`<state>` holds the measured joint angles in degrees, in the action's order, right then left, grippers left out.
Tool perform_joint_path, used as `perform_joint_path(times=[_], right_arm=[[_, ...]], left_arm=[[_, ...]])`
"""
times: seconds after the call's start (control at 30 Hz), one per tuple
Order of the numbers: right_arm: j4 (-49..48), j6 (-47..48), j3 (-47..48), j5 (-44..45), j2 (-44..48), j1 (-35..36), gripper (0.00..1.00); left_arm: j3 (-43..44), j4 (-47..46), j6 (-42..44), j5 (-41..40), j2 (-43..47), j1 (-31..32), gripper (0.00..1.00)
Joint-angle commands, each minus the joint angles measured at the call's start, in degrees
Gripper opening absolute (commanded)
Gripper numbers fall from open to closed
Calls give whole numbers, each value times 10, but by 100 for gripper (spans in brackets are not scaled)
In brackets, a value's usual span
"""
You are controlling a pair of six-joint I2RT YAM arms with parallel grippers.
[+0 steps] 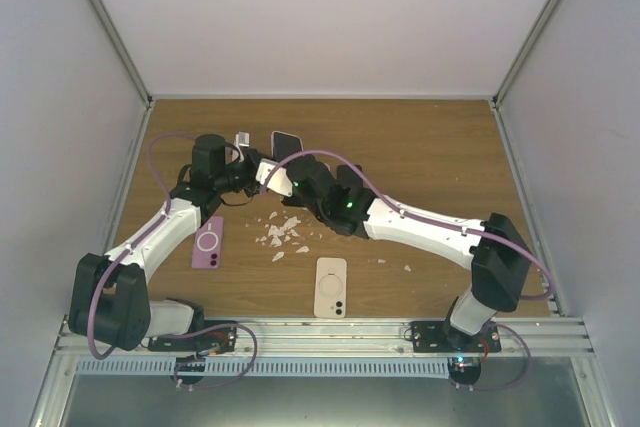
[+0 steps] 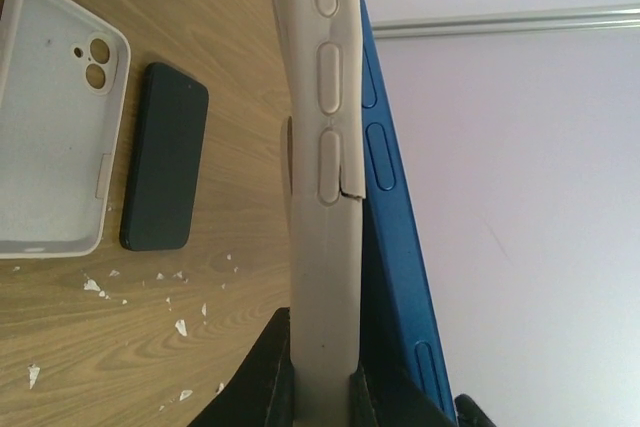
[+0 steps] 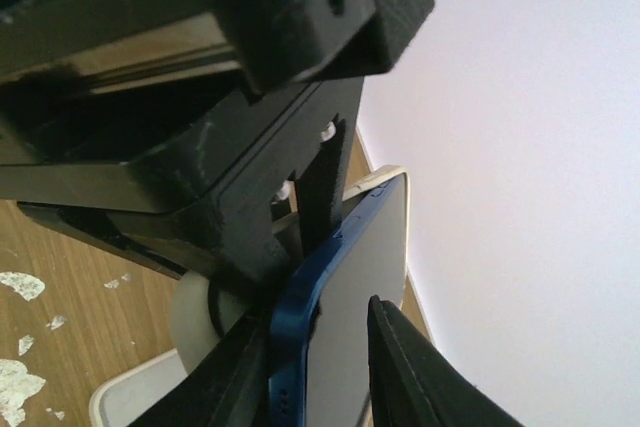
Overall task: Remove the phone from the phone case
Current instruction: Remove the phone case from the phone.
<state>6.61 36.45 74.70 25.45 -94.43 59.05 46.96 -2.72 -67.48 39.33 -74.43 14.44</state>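
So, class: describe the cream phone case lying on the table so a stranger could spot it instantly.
Find the wooden table, then the middle of its near edge. The cream phone case lies flat there; the purple case sits further left.

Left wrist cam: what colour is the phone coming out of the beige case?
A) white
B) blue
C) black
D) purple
B: the phone standing just off the edge of the beige case is blue along its whole visible side.
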Motion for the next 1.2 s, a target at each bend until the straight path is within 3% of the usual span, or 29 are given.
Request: perform_joint_path(times=[0.0, 0.13, 0.4, 0.73, 0.93, 1.17], right_arm=[[5, 12, -5, 42, -20, -11, 22], [2, 13, -3, 45, -15, -15, 12], [24, 2, 15, 30, 9, -21, 1], [34, -22, -12, -19, 39, -49, 1], [17, -8, -32, -9, 40, -49, 11], [-6, 8, -43, 11, 31, -52, 14]], left_arm=[[3, -66, 6, 72, 43, 7, 0], [-3, -68, 6, 72, 48, 8, 0], [-13, -64, 15, 67, 47, 8, 0], [-2, -74, 19, 78, 39, 15, 0], [10, -89, 19, 90, 35, 35, 0], [11, -105, 11, 106, 35, 42, 0]])
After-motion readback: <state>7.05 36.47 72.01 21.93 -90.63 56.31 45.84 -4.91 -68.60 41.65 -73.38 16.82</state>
